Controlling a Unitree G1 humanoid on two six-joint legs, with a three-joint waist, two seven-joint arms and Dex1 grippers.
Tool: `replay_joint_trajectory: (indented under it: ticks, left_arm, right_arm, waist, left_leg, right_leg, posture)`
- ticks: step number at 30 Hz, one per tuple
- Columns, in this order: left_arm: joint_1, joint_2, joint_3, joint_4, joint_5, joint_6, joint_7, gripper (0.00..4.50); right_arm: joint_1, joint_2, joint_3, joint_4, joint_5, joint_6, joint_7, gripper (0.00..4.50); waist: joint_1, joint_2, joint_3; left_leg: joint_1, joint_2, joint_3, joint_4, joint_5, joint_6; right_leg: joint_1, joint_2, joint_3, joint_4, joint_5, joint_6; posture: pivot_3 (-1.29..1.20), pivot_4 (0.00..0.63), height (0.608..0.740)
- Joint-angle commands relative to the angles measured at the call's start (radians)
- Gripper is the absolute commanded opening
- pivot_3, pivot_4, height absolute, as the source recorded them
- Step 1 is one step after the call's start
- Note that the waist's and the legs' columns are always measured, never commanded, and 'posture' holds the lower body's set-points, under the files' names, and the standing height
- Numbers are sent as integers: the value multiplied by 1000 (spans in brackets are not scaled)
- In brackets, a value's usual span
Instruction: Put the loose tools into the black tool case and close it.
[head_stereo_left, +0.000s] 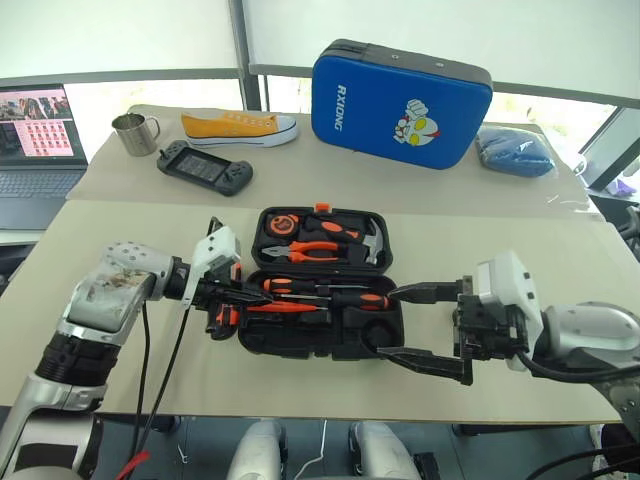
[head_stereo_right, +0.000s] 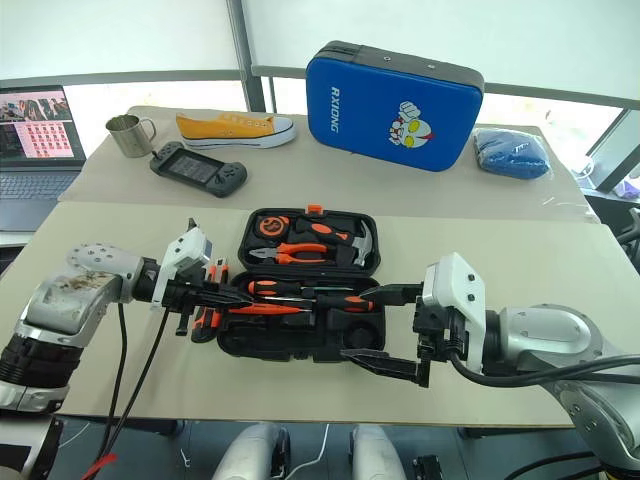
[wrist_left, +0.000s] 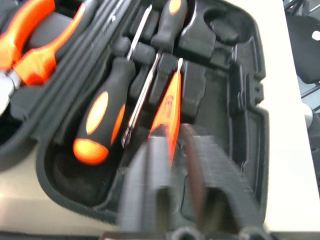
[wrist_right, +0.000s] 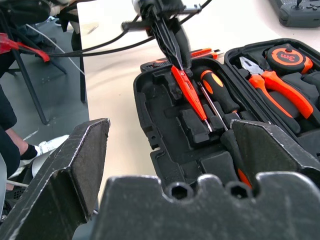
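"RXIONG" on blue case (head_stereo_left: 400, 104)

Silver-grey metal shells are seen on both arms, the left arm (head_stereo_left: 110, 290) scuffed and grimy, with a dotted round cap near the wrist. A white block housing is fitted at each wrist. Black cables are looped under the left forearm, with a red tag low down. Black ribbed fingers are carried by each pincer, left (head_stereo_left: 262, 293) and right (head_stereo_left: 405, 322), with screw holes in the mount.

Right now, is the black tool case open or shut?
Open. The black tool case lies flat, lid back, with the pliers and screwdrivers showing in its slots.
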Motion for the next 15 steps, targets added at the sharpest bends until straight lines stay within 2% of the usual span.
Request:
replay_joint_trajectory:
  ticks: [1,5,15]
  left_arm:
    - [5,-12,24,-8,-30,-34,17,67]
    - [-7,-39,0,27,2,-49,68,67]
    - [-15,-69,-85,96,75,-171,81,67]
  right_arm:
    - [-3,-16,-46,-23,43,17,-15,4500]
    - [-6,-20,-45,-25,58,26,-28,4500]
    - [-19,-28,-41,-15,67,32,-38,4500]
  waist:
    - [1,0,0]
    - [1,0,0]
    - [2,0,0]
  left_leg:
    - [0,0,0,0,0,0]
    - [0,0,0,0,0,0]
    - [0,0,0,0,0,0]
  right_leg:
    - [0,0,0,0,0,0]
    - [0,0,0,0,0,0]
    - [0,0,0,0,0,0]
  posture:
    - [0,150,739]
    - [0,150,739]
    - [0,150,739]
